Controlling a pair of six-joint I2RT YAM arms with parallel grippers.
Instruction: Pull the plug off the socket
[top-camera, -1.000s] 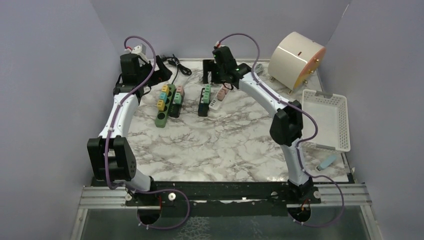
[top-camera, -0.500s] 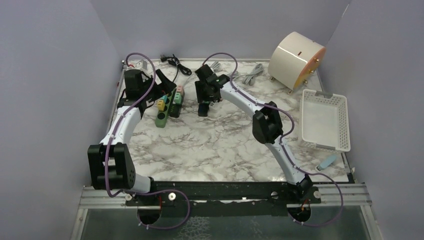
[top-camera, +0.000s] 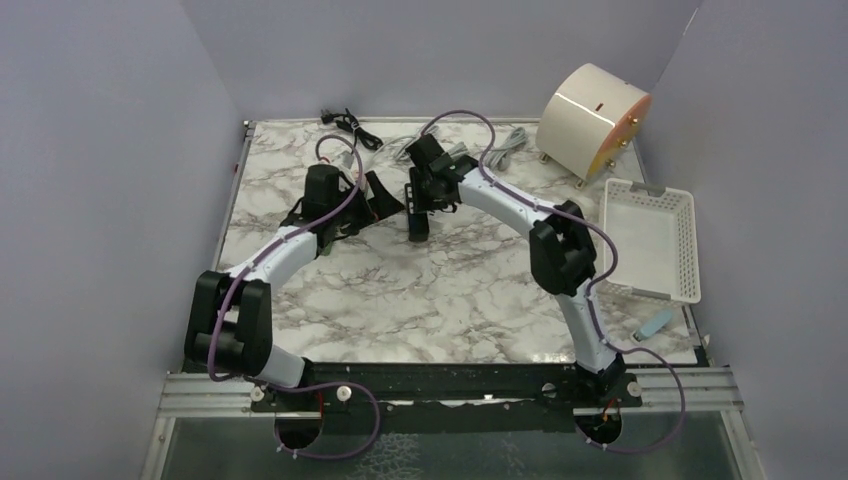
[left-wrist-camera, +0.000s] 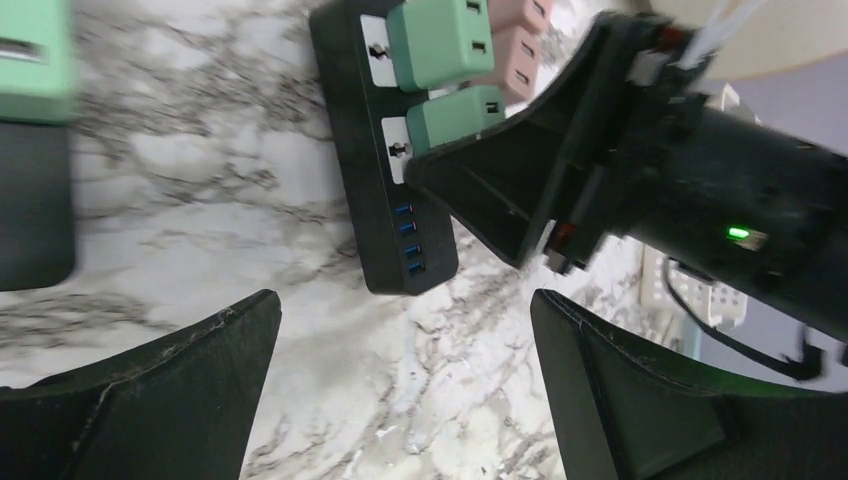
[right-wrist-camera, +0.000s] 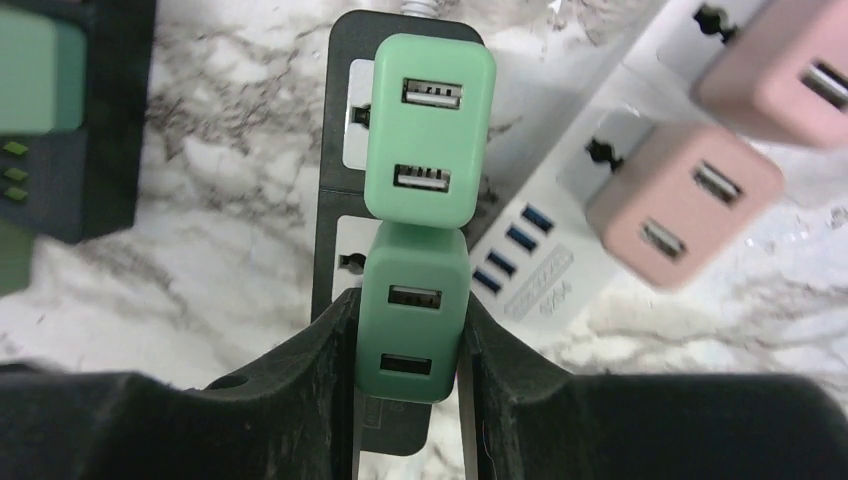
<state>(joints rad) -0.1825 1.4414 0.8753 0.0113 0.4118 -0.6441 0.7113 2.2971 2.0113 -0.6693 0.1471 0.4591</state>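
On the marble tabletop (top-camera: 450, 290), my right fingers (right-wrist-camera: 300, 370) clamp one green plug (right-wrist-camera: 413, 310) seated in the black power strip (right-wrist-camera: 325, 180); my left fingers (left-wrist-camera: 150, 400) hang spread apart nearby.

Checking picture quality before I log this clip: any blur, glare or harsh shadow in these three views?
Top external: evenly lit, sharp, shadows soft, no glare. Left wrist: motion smear, worst on the green block at the left edge; the black power strip is readable. Right wrist: the lower green plug in the right hand is crisp; the pink plugs at the right look slightly soft.
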